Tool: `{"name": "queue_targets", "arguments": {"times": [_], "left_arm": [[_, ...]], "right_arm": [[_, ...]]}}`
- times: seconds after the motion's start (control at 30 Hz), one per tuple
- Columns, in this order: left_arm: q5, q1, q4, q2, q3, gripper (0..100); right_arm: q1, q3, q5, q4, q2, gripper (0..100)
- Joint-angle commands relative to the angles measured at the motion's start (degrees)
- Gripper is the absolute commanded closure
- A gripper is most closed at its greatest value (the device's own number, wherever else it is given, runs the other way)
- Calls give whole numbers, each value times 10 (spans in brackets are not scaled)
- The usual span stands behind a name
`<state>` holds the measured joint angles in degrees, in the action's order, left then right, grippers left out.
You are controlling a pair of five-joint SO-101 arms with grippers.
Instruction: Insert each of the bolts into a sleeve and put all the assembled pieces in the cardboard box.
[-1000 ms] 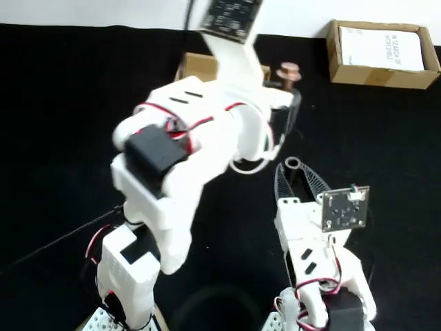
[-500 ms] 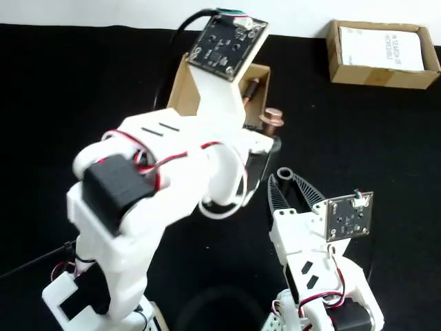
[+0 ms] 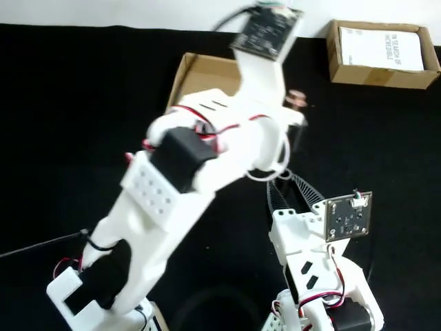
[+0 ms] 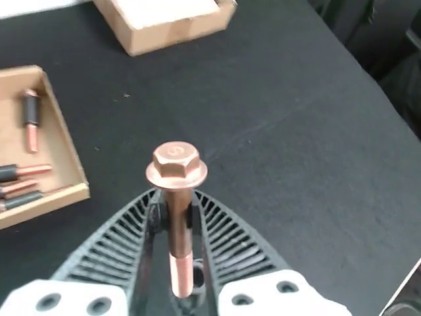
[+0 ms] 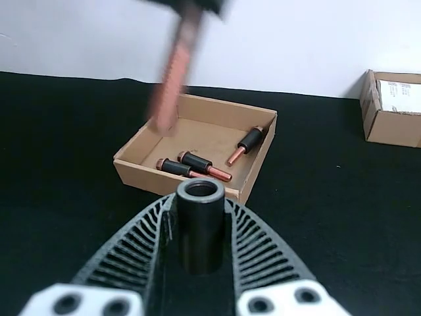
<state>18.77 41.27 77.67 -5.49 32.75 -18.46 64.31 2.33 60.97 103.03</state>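
Left wrist view: left gripper clamps bolt, head up, near cardboard box w/ 4 assembled pieces. Right gripper clamps sleeve upright. Left arm hides most of box from above; 2nd box beyond.

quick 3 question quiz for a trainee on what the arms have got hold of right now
1. True or false: the left tool is shut on a bolt that has no sleeve on it.
2. What does the right tool hold? A) a black sleeve, open end up; B) a second bolt; C) nothing.
3. Fill in: the assembled pieces lie inside the ___ box.

Key: 1 true; 2 A; 3 cardboard.
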Motion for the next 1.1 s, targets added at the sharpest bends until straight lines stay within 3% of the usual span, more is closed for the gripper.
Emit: {"name": "queue_targets", "arguments": {"times": [0.0,0.13,1.07], "left_arm": [[20,20,-51,-7,-36,992],[23,21,-75,-8,-66,992],[24,22,-45,-34,-145,992]], "right_arm": [[0,-28,4,2,3,992],[1,-28,4,2,3,992],[25,-28,4,0,3,992]]}}
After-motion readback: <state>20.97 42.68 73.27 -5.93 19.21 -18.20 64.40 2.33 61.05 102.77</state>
